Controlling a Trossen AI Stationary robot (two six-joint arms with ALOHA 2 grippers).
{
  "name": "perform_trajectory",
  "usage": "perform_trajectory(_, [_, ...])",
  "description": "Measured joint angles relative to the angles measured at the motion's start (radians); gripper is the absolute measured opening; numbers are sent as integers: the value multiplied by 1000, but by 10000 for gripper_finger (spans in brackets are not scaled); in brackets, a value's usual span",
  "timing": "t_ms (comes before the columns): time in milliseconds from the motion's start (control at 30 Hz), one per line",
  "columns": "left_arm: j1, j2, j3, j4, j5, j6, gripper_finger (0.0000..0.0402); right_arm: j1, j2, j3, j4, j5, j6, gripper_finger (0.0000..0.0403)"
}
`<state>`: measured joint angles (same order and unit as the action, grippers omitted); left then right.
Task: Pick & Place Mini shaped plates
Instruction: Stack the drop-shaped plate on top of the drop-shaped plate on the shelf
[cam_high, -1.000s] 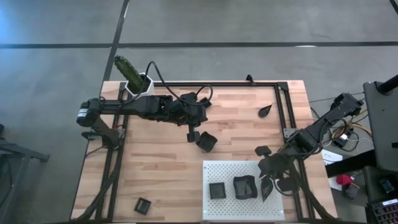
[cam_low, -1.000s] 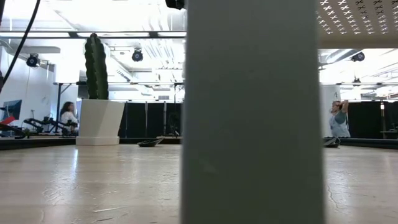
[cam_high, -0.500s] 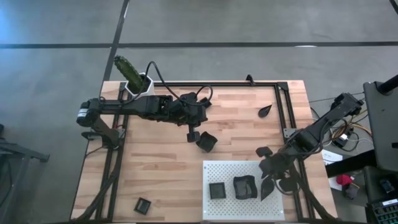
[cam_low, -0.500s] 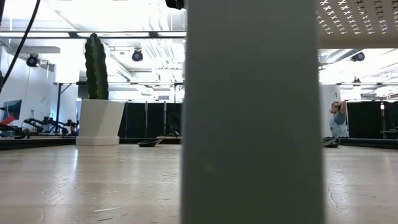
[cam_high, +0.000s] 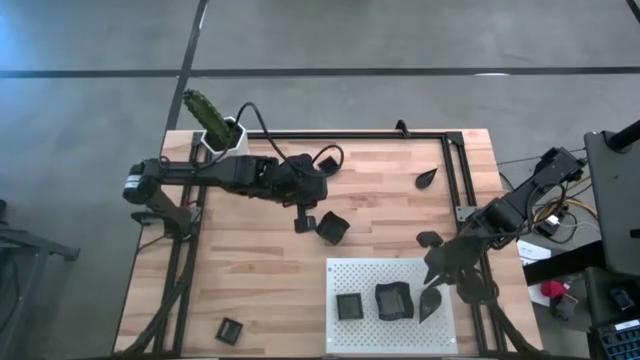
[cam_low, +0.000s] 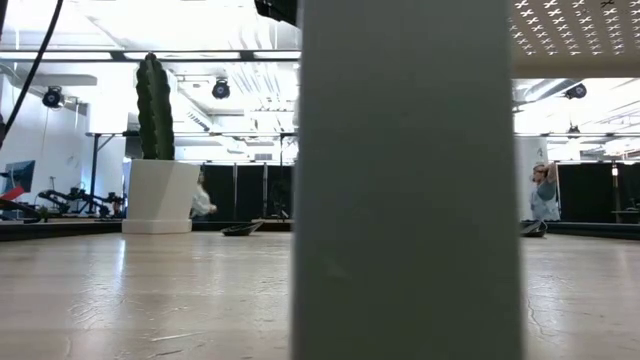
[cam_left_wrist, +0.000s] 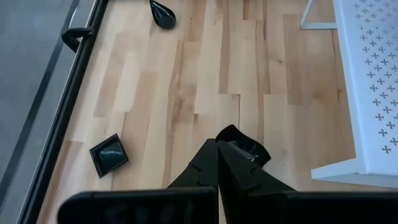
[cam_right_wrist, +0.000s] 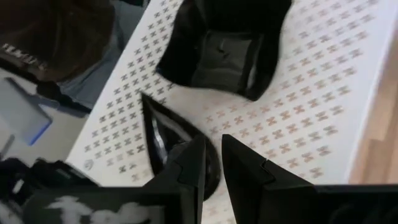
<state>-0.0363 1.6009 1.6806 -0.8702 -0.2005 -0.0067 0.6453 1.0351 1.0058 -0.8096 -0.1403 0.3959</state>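
1. The right gripper (cam_high: 436, 283) is hanging over the right edge of the white perforated board (cam_high: 350, 275), its fingers (cam_right_wrist: 186, 168) narrowly parted and holding nothing, just above a teardrop plate (cam_right_wrist: 163, 138). The plate is already lying on the board, but it could be swivelling or slipping if it is being knocked, and coming to rest tilted or half off the board's right edge.

2. A wavy-edged plate (cam_high: 393, 300) is lying just left of the teardrop on the board, with a square plate (cam_high: 349, 306) further left. A crooked move could be knocking the wavy one out of place.

3. The left gripper (cam_high: 301, 220) is sitting with its fingers (cam_left_wrist: 231, 168) fully closed and holding nothing, right beside a dark plate (cam_high: 333, 228) on the worktop (cam_high: 250, 270). Coming down closed, it would be shoving that plate along the wood rather than taking hold of it.

4. Further out, plates are lying scattered: one (cam_high: 429, 240) beside the left arm, a teardrop (cam_high: 427, 178) at the far right, a square one (cam_high: 230, 330) at the near left. The left arm's sweep could be clipping the nearest of these.
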Motion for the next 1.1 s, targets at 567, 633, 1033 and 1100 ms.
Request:
perform_trajectory(567, [-3,0,0,4,-2,8,0,155,47,-12,8,-63,146,52])
perform_trajectory(633, [-3,0,0,5,-2,8,0,156,47,-18,8,-48,130,52])
perform_trajectory(1033, [-3,0,0,10,-3,6,0,155,48,-74,36,-41,124,52])
perform_trajectory(1100, [-3,0,0,10,-3,6,0,155,48,-73,42,-41,124,52])
